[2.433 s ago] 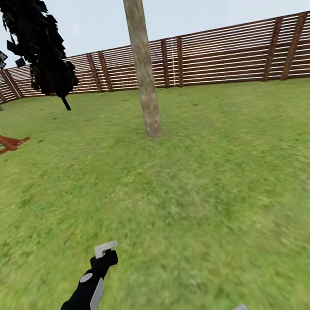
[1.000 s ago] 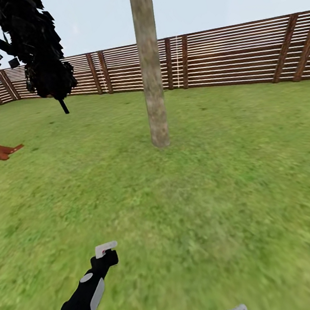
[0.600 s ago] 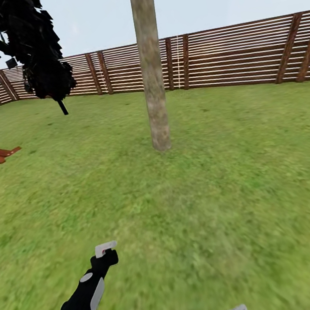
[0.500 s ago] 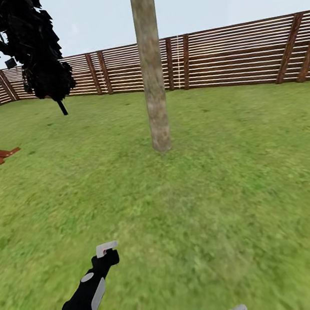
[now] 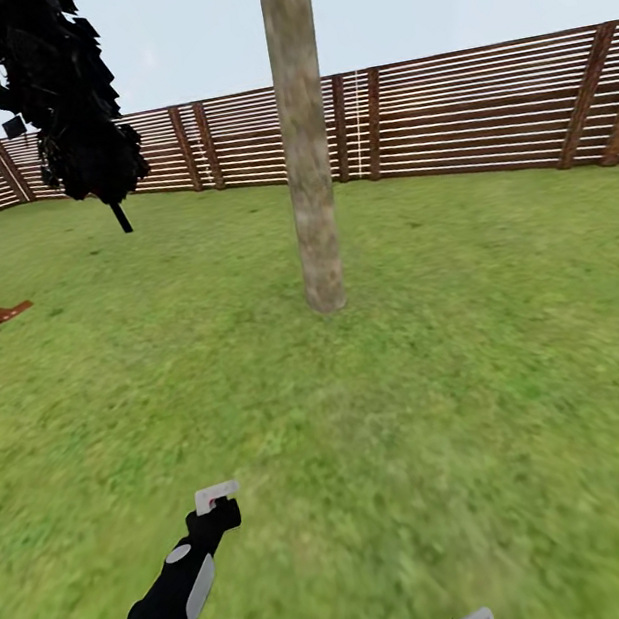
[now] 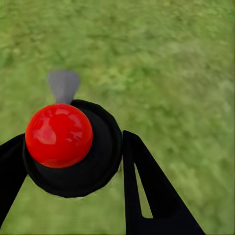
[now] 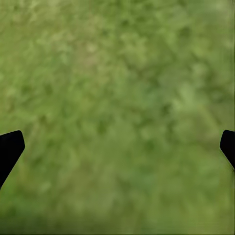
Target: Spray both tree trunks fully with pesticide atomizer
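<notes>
The left tool, low in the frame's left, is clamped on the pesticide atomizer. The right tool is spread wide over the lawn, with the tree trunk at top center.

the tree trunk at upper centre looks rough, matt, blotchy grey-brown bark, the fence behind is brown slatted wood, the lawn is matt grass, and the atomizer carries a glossy red dome on matt black.
</notes>
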Available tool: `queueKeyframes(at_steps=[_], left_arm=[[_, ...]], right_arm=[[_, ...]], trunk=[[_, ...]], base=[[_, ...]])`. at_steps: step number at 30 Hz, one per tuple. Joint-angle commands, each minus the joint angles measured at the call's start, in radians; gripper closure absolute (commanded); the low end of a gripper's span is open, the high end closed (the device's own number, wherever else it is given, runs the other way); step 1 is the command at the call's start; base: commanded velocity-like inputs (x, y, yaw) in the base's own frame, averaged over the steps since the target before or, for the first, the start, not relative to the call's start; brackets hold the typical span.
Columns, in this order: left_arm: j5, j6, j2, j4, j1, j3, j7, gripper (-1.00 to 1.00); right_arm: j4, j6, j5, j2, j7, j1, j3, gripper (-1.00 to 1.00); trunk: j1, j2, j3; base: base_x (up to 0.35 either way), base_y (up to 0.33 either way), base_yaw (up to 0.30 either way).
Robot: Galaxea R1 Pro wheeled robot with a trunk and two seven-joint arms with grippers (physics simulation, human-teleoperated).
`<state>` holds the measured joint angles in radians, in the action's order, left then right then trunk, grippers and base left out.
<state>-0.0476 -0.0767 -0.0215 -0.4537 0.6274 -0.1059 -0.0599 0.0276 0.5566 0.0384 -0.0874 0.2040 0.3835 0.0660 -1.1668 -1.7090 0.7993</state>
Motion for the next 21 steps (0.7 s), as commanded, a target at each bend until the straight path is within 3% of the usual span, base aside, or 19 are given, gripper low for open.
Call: queueKeyframes(at_steps=[1, 21], left_arm=[[0.000, 0.000, 0.000, 0.000, 0.000, 0.000, 0.000, 1.00], [0.000, 0.000, 0.000, -0.001, 0.000, 0.000, -0.008, 1.00]], right_arm=[[0.000, 0.000, 0.000, 0.000, 0.000, 0.000, 0.000, -1.00], [0.000, 0.000, 0.000, 0.000, 0.000, 0.000, 0.000, -1.00]], trunk=[[0.000, 0.000, 0.000], [0.000, 0.000, 0.000]], base=[[0.338, 0.000, 0.000], [0.338, 0.000, 0.000]])
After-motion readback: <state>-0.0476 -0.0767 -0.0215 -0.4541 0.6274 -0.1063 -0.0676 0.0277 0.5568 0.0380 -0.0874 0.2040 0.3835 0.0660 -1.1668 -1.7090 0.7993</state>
